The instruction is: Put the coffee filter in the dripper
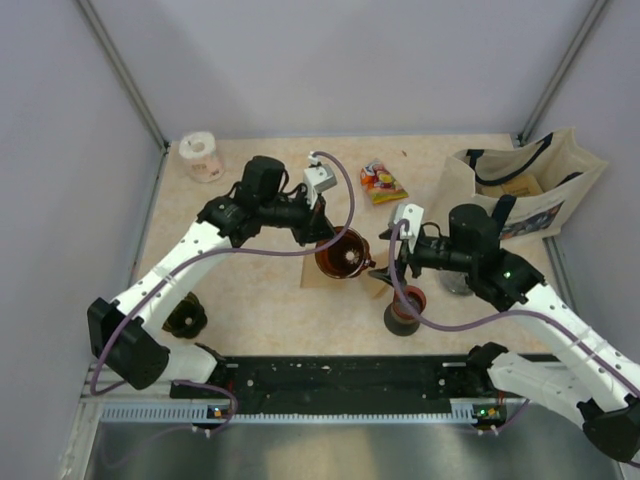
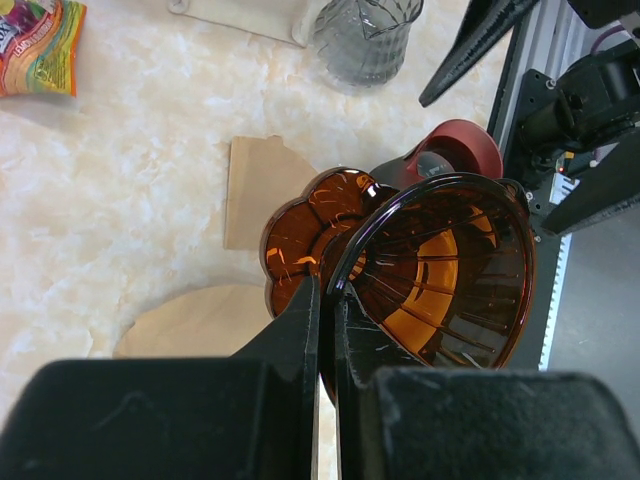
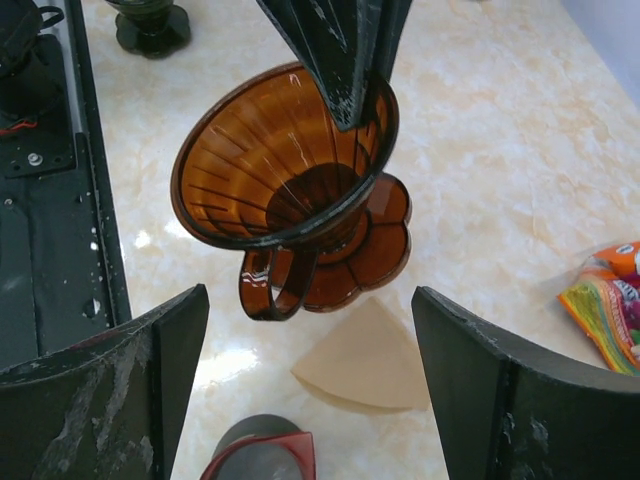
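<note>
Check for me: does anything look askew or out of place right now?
The dripper is tilted, pinched at its rim by the left gripper rather than standing level. The paper filter lies flat on the table near it, not inside.

The dripper [image 3: 240, 165] glows a see-through amber-brown, with fine dark ribs fanning down its inside. The coffee filter [image 3: 365, 355] is plain pale tan. The desk [image 1: 260, 295] is cream, marbled with peach. Near the front edge, a black cup [image 1: 404, 310] wears a red rim. Toward the far edge, a snack packet [image 1: 382, 182] shows red, yellow and green.
</note>
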Tool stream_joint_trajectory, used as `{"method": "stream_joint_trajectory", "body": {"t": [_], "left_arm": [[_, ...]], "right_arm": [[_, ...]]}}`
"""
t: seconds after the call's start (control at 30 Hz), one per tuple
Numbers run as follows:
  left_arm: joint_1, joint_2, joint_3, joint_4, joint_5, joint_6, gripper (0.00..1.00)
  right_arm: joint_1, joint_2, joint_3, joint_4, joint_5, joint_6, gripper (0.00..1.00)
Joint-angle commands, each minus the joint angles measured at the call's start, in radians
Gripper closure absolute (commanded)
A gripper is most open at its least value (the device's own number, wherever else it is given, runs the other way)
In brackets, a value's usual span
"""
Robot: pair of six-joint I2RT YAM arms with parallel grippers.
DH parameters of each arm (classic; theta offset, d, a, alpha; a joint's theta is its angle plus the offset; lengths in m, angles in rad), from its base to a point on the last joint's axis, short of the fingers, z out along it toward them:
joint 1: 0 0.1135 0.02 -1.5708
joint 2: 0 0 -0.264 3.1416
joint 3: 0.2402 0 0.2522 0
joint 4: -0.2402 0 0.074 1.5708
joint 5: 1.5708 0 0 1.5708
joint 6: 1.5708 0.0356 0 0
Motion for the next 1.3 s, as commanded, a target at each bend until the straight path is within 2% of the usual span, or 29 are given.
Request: {"method": "stream_joint_trajectory", "body": {"t": [0.0,0.3,0.4,0.47,0.57,0.6,0.67,0.7,0.73,0.83,0.93,1.1,1.27], "left_arm": [[0.001,0.004,0.052,0.052,0.02,-0.041,1.0],[0.001,0.005,0.055,0.048,0.063,-0.056,1.0],[-0.001,0.007,0.052,0.043,0.06,-0.055,1.0],[-0.002,0.013,0.057,0.036,0.057,-0.056,1.0],[-0.01,0.022,0.064,0.017,0.057,-0.05,1.0],[-0.01,0.022,0.064,0.023,0.052,-0.058,0.94],[-0.01,0.011,0.066,0.034,0.031,-0.075,0.63],[-0.01,0.004,0.061,0.043,0.013,-0.09,0.21],[-0.01,-0.007,0.061,0.057,-0.01,-0.105,0.01],[-0.012,-0.045,0.049,0.1,-0.075,-0.164,0.01],[-0.01,-0.091,0.02,0.158,-0.144,-0.236,0.01],[-0.009,-0.193,-0.1,0.256,-0.282,-0.315,0.01],[-0.009,-0.292,-0.238,0.336,-0.363,-0.366,0.01]], "right_arm": [[0.055,0.009,0.005,0.097,0.028,-0.032,0.18],[0.094,0.071,0.016,0.091,0.069,-0.043,0.35],[0.104,0.071,0.016,0.101,0.084,-0.048,0.53],[0.106,0.065,0.014,0.11,0.069,-0.057,0.7],[0.106,0.051,0.007,0.125,0.06,-0.054,0.87],[0.106,0.045,0.003,0.133,0.069,-0.042,0.93],[0.106,0.033,-0.007,0.147,0.115,-0.002,0.99],[0.106,0.022,-0.013,0.156,0.174,0.056,1.0],[0.106,0.011,-0.021,0.168,0.249,0.104,1.0],[0.106,-0.055,-0.041,0.167,0.536,0.262,1.0],[0.106,-0.131,-0.05,0.121,0.727,0.46,1.0],[0.106,-0.26,-0.046,-0.037,0.793,0.644,1.0],[0.106,-0.316,-0.009,-0.282,0.977,0.802,1.0]]}}
